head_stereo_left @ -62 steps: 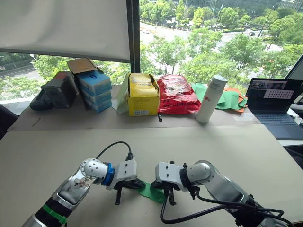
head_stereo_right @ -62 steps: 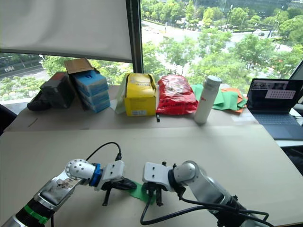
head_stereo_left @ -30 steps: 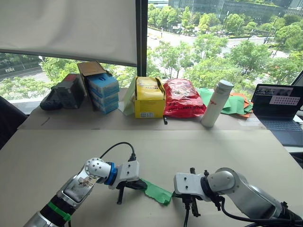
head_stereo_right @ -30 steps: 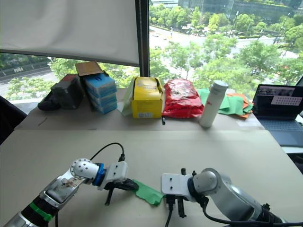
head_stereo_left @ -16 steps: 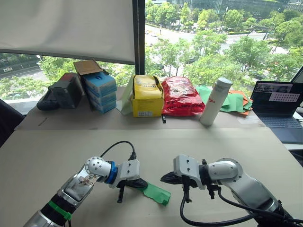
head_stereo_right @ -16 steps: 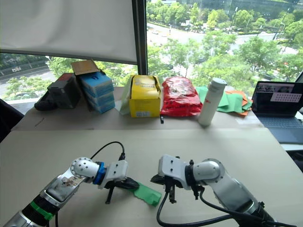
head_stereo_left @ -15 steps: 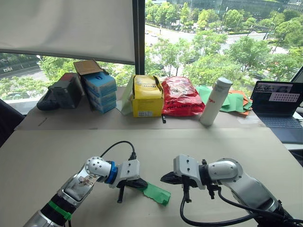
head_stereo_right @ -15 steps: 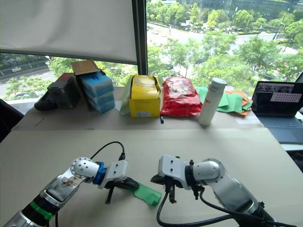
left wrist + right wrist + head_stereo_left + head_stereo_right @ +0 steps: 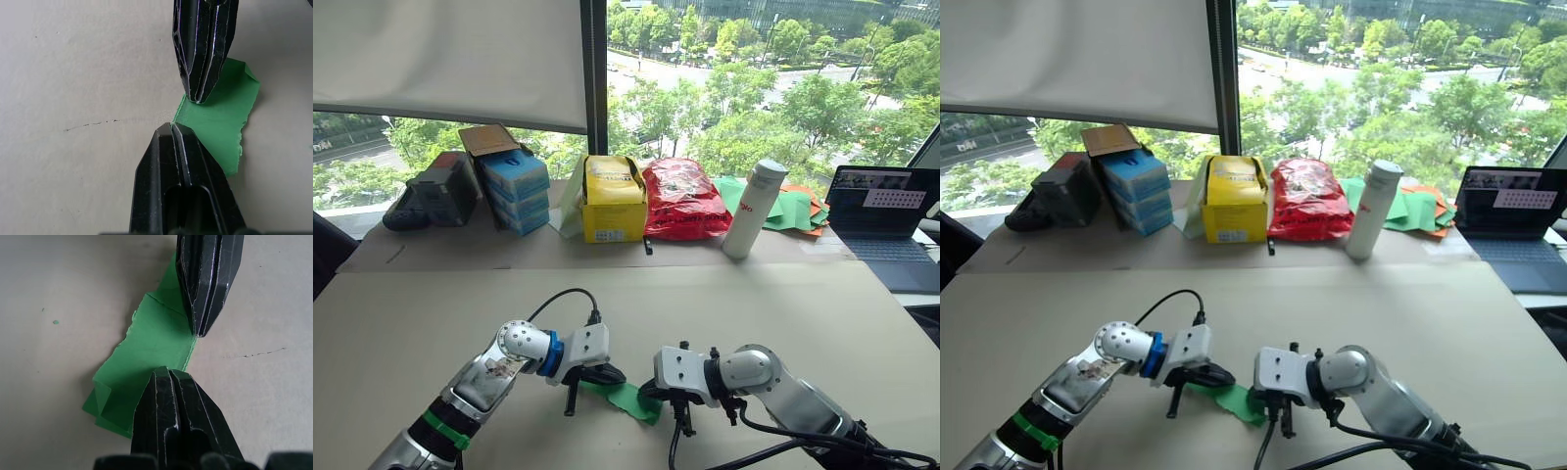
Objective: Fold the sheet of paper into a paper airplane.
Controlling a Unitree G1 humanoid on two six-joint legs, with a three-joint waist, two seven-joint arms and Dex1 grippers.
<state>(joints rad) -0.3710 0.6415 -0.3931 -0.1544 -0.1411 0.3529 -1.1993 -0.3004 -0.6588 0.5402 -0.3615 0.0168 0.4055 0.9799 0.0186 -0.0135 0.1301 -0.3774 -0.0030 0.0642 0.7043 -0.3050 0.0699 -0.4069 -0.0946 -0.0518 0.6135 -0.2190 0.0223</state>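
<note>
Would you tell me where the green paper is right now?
In the left eye view, the paper lies on the table top, between the left claw and right claw.

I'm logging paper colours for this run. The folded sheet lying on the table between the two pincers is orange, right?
Not quite. The folded sheet of paper between the left pincer and the right pincer is bright green, not orange, as the left eye view and both wrist views show. It does lie on the table between them.

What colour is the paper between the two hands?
Bright green paper, clearest in the right wrist view.
</note>
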